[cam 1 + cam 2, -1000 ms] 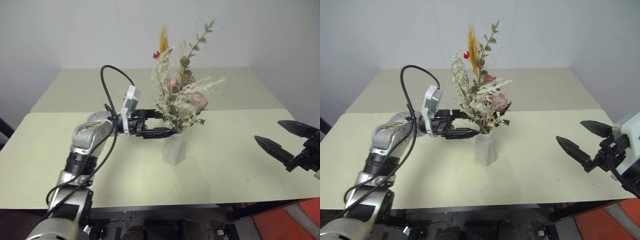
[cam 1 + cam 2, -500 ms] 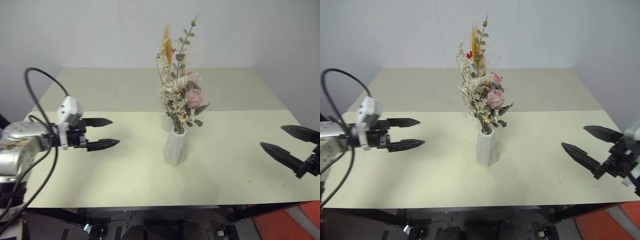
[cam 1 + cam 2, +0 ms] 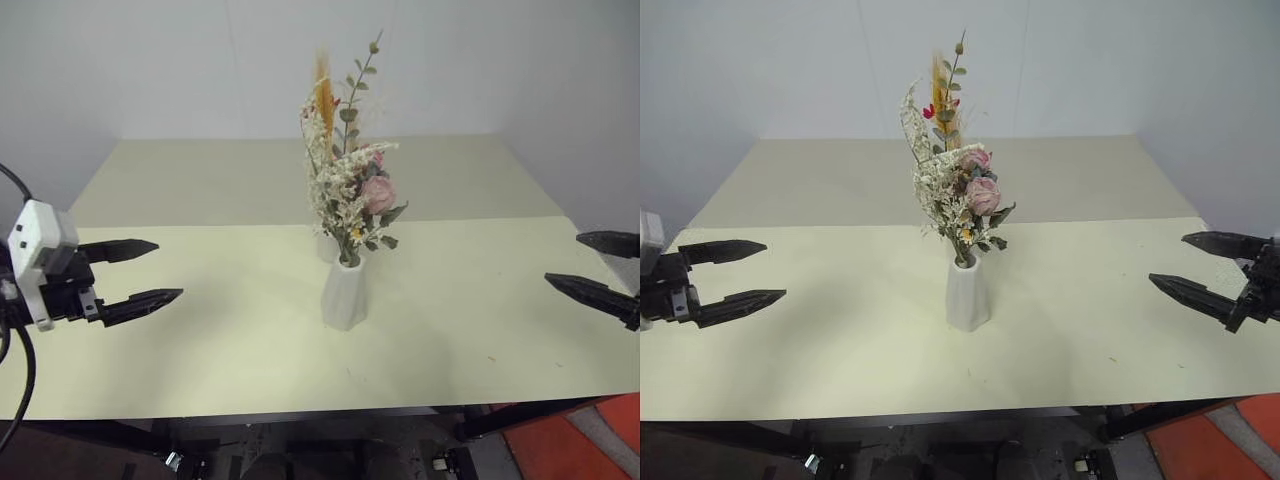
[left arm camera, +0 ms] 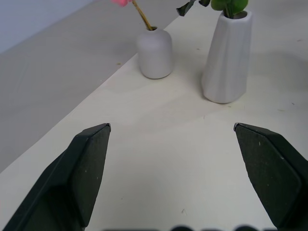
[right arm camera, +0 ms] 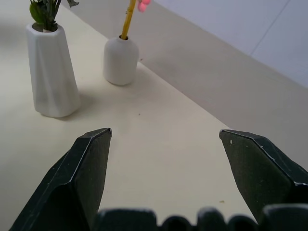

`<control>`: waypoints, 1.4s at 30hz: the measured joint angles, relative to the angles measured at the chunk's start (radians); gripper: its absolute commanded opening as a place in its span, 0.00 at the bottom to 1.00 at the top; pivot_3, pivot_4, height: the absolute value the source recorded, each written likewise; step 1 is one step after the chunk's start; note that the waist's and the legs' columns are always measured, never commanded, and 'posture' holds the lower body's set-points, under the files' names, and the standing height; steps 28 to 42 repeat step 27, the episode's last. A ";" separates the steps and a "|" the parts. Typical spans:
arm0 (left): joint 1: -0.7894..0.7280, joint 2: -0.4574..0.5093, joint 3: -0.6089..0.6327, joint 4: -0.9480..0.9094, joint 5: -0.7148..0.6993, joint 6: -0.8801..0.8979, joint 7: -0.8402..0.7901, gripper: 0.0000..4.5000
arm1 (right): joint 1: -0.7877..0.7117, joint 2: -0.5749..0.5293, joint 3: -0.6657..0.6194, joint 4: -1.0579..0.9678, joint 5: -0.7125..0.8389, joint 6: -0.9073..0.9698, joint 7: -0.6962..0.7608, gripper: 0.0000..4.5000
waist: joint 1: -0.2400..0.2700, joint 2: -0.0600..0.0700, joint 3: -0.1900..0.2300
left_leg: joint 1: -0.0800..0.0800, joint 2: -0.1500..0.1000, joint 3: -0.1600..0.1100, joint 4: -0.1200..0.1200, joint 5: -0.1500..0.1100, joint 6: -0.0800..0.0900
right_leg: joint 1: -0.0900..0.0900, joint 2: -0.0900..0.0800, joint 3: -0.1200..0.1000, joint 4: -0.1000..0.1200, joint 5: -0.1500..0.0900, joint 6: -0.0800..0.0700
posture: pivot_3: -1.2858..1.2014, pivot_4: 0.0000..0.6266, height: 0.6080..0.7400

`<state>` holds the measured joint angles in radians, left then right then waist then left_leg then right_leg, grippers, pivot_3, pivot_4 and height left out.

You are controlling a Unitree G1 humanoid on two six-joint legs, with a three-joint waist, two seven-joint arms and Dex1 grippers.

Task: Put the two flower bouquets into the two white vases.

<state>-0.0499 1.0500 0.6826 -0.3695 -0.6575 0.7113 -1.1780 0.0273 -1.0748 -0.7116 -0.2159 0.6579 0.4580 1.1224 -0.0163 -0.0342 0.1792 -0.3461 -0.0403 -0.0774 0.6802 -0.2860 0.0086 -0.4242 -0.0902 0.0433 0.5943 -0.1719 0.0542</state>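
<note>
The taller faceted white vase (image 3: 344,290) stands mid-table and holds the bushy bouquet (image 3: 355,195) of cream sprigs, green leaves and pink roses. Just behind it, partly hidden, is the shorter rounded white vase (image 4: 154,52). The yellow stem (image 5: 126,21) of the orange plume (image 3: 325,95) rises from its mouth. My left gripper (image 3: 170,268) hovers open and empty over the table's left side, well clear of the vases. Over the right edge my right gripper (image 3: 1167,258) is also open and empty.
The cream table (image 3: 470,330) has a seam (image 3: 200,226) running across it, behind the vases. Its far half (image 3: 200,175) runs back to a plain pale wall. Below the front edge, dark frame parts and a red patch of floor (image 3: 570,440) show.
My left gripper has drawn back from the bushy bouquet at the tall vase to the table's left side. The bouquet now stands free in the vase. My right gripper drifted slightly right.
</note>
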 measured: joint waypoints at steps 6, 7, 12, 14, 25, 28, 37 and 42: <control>0.026 0.017 0.029 -0.009 -0.013 0.013 0.009 0.99 | -0.023 0.007 0.040 0.016 -0.012 -0.020 0.024 0.94 | 0.001 0.000 0.000 | 0.000 0.000 0.000 0.000 0.000 0.000 | 0.000 0.000 0.000 0.000 0.000 0.000 | 0.52 0.24 1.00; 0.026 0.020 0.029 -0.010 -0.015 0.015 0.010 0.99 | -0.024 0.009 0.042 0.021 -0.014 -0.022 0.025 0.94 | 0.001 0.000 0.000 | 0.000 0.000 0.000 0.000 0.000 0.000 | 0.000 0.000 0.000 0.000 0.000 0.000 | 0.52 0.24 1.00; 0.021 0.040 0.029 -0.010 -0.017 0.015 0.011 0.99 | -0.031 0.026 0.042 0.028 -0.018 -0.038 0.027 0.94 | 0.000 0.000 0.000 | 0.000 0.000 0.000 0.000 0.000 0.000 | 0.000 0.000 0.000 0.000 0.000 0.000 | 0.52 0.24 1.00; 0.021 0.045 0.029 -0.010 -0.019 0.015 0.010 0.99 | -0.031 0.033 0.042 0.030 -0.025 -0.043 0.027 0.94 | 0.000 0.000 0.000 | 0.000 0.000 0.000 0.000 0.000 0.000 | 0.000 0.000 0.000 0.000 0.000 0.000 | 0.52 0.24 1.00; 0.021 0.062 0.029 -0.005 -0.021 0.012 0.009 0.99 | -0.050 0.050 0.058 0.051 -0.035 -0.080 0.031 0.94 | -0.001 0.001 0.000 | 0.000 0.000 0.000 0.000 0.000 0.000 | 0.000 0.000 0.000 0.000 0.000 0.000 | 0.52 0.24 1.00; 0.020 0.062 0.029 -0.005 -0.021 0.012 0.011 0.99 | -0.050 0.056 0.069 0.051 -0.043 -0.084 0.027 0.94 | -0.001 0.001 0.000 | 0.000 0.000 0.000 0.000 0.000 -0.001 | 0.000 0.000 0.000 0.000 0.000 -0.001 | 0.52 0.24 1.00; 0.020 0.062 0.029 -0.005 -0.021 0.012 0.011 0.99 | -0.050 0.056 0.069 0.051 -0.043 -0.084 0.027 0.94 | -0.001 0.001 0.000 | 0.000 0.000 0.000 0.000 0.000 -0.001 | 0.000 0.000 0.000 0.000 0.000 -0.001 | 0.52 0.24 1.00; 0.020 0.062 0.029 -0.005 -0.021 0.012 0.011 0.99 | -0.050 0.056 0.069 0.051 -0.043 -0.084 0.027 0.94 | -0.001 0.001 0.000 | 0.000 0.000 0.000 0.000 0.000 -0.001 | 0.000 0.000 0.000 0.000 0.000 -0.001 | 0.52 0.24 1.00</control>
